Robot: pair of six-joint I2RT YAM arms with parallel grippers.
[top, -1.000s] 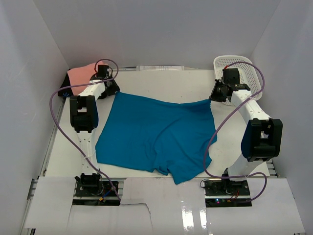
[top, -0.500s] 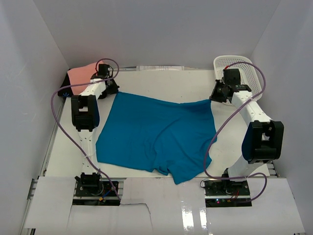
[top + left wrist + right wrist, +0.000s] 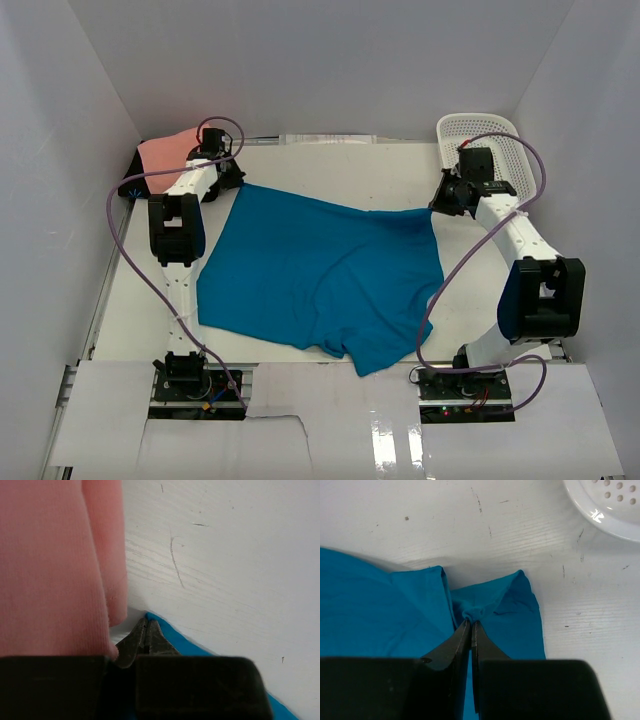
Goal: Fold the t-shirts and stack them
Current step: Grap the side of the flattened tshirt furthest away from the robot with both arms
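Note:
The teal-blue shorts lie spread over the middle of the table. My left gripper is at their far left corner, jaws shut with the teal corner pinched at the tips of my left gripper. My right gripper is at the far right corner; in the right wrist view my right gripper is shut on a small bunch of the teal cloth. The salmon-pink t-shirt lies folded at the far left corner, right beside the left fingers, filling the left of the left wrist view.
A white mesh basket stands at the far right, just behind the right gripper, its rim showing in the right wrist view. White walls close in the table on three sides. Purple cables loop off both arms.
The left gripper has shut on the teal shorts' far left corner. The right arm has shifted slightly right, holding its corner, and the shorts' far edge has drawn straighter.

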